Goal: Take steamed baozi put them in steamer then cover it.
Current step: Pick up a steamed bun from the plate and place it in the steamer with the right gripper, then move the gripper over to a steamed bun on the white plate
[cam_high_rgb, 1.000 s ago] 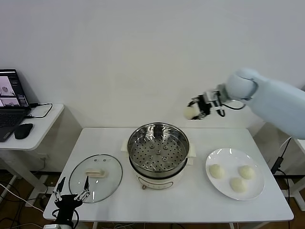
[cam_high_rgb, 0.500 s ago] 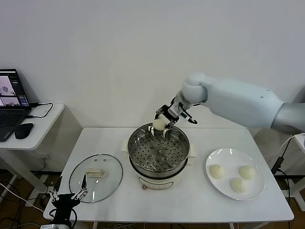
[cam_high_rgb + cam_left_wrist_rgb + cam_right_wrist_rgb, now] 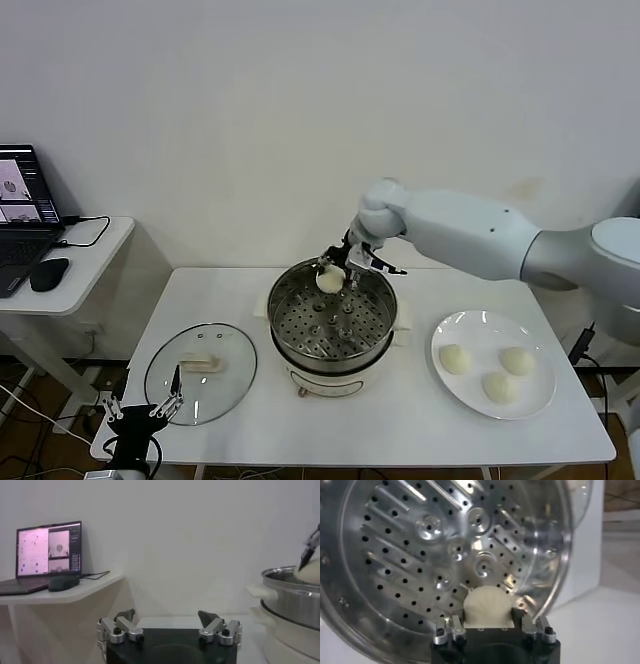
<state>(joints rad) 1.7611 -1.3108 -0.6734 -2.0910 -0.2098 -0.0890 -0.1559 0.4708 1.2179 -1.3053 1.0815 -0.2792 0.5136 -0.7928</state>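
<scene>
I am reaching my right gripper (image 3: 336,272) over the far rim of the round shiny steel steamer (image 3: 333,352), which is standing on its cream-white base at the middle of the white table (image 3: 400,420). Its fingers are clenching one small smooth cream-white bun (image 3: 329,281) between them, holding it just above the perforated steel tray (image 3: 420,555); in the right wrist view that bun (image 3: 487,610) is sitting between the two fingers with the tray's holes right behind it. Three more cream-white buns (image 3: 485,372) are lying on the flat white plate (image 3: 470,325) to the steamer's right, apart from each other. The round clear glass lid with the cream-white bar handle (image 3: 200,372) is lying flat on the table to the steamer's left. My left gripper (image 3: 140,412) is idling high above the table's near left corner, fingers spread wide and gripping nothing, beside the lid. A laptop (image 3: 22,215) and a black mouse (image 3: 48,273) are resting on the side table.
</scene>
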